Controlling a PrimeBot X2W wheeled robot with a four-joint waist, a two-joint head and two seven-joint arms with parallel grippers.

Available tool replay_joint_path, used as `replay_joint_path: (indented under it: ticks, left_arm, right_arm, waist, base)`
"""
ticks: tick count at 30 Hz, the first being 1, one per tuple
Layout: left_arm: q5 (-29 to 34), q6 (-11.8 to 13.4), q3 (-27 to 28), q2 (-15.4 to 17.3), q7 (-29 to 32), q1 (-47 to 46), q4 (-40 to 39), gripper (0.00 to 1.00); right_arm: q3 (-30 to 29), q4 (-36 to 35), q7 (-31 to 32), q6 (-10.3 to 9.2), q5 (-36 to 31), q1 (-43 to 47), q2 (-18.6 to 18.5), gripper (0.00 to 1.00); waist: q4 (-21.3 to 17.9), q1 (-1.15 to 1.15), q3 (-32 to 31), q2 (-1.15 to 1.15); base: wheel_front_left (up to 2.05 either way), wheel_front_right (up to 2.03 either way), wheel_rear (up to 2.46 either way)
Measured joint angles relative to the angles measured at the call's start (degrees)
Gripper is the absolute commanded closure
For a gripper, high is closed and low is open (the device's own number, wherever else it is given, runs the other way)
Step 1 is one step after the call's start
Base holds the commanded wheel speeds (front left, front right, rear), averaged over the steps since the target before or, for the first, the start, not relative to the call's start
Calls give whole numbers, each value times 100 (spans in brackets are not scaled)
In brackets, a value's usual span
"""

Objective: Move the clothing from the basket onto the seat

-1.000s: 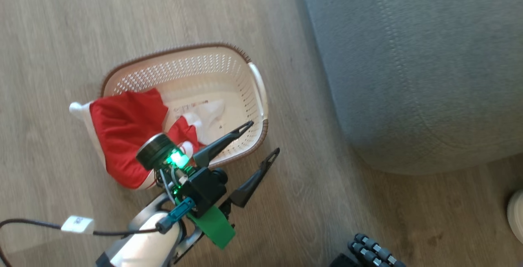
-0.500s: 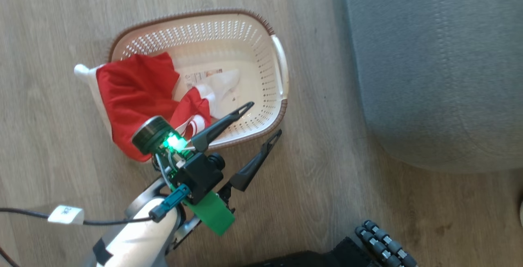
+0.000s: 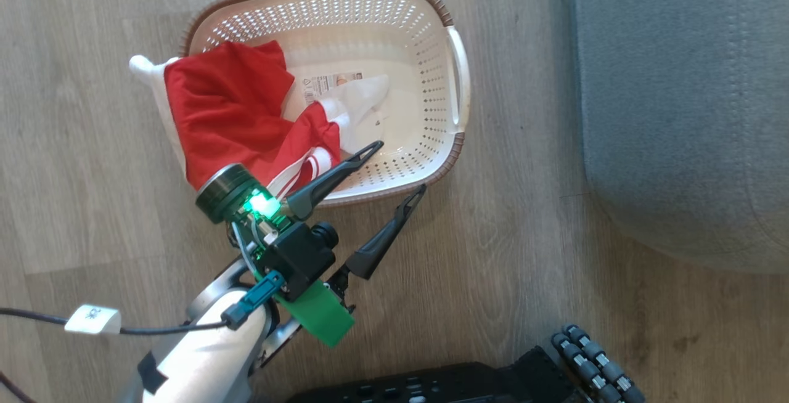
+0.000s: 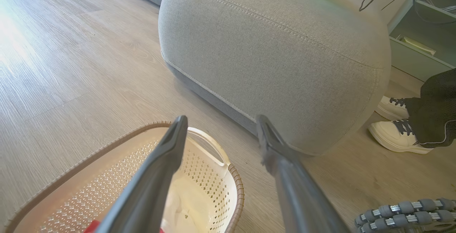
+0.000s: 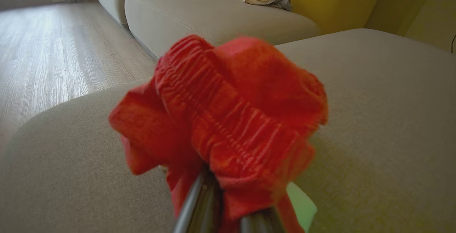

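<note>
Clothing here comes as two soft red fabric garments with white trim. One red garment (image 5: 228, 119) is bunched in the right gripper (image 5: 222, 215), whose two dark fingers are pressed together on its lower folds. Directly beyond and beneath those fingers spreads the large grey upholstered seat cushion (image 5: 374, 101), so this piece hangs over its goal. The other red garment (image 3: 228, 107), white-striped, lies just ahead and to the left of the left gripper (image 3: 400, 166), half inside the cream-white perforated plastic basket (image 3: 453, 76) and half draped out over the side farthest from the cushion. The left gripper holds nothing. Its fingers stand well apart, one tip over the basket's near wall, the other just outside the brown woven-look rim, above the wooden floor (image 3: 92, 206). From that wrist, the cushion rises beyond the fingertips, with a person's white shoes (image 4: 395, 136) past its right corner.

The step in hand looks like delivery of the first piece, with the second pick being lined up. Next, the right fingers need to part so the bundle settles on the cushion. The left gripper should shift leftward, come down on the thick red fold inside the basket, pinch it, and lift clear of the rim.
</note>
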Motion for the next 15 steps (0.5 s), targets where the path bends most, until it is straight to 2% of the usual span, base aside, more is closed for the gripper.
replay_joint_path:
  ticks: [10, 11, 12, 13, 15]
  left_arm:
    - [0, 0, 78, -104, 0, -108, -15, 0]
    - [0, 0, 109, -108, 0, -118, -15, 0]
    - [0, 0, 122, -108, 0, -116, -15, 0]
    - [0, 0, 124, -109, 0, -116, -13, 0]
    - [0, 0, 111, -119, 0, -115, -4, 0]
  right_arm:
    - [-67, 781, 35, 1, -342, -242, -43, 100]
    - [-86, 789, 33, 1, -369, -242, -63, 73]
    - [-103, 795, 31, 0, -399, -242, -79, 34]
    - [-114, 804, 23, 0, -427, -240, -88, 4]
    - [-113, 833, 18, 0, -436, -240, -87, 0]
  waist:
    - [86, 0, 37, 0]
    - [83, 0, 32, 0]
    - [81, 0, 21, 0]
    - [79, 0, 3, 0]
    - [81, 0, -55, 0]
  base:
    - [0, 0, 0]
    - [0, 0, 0]
    - [0, 0, 0]
    - [0, 0, 0]
    - [0, 0, 0]
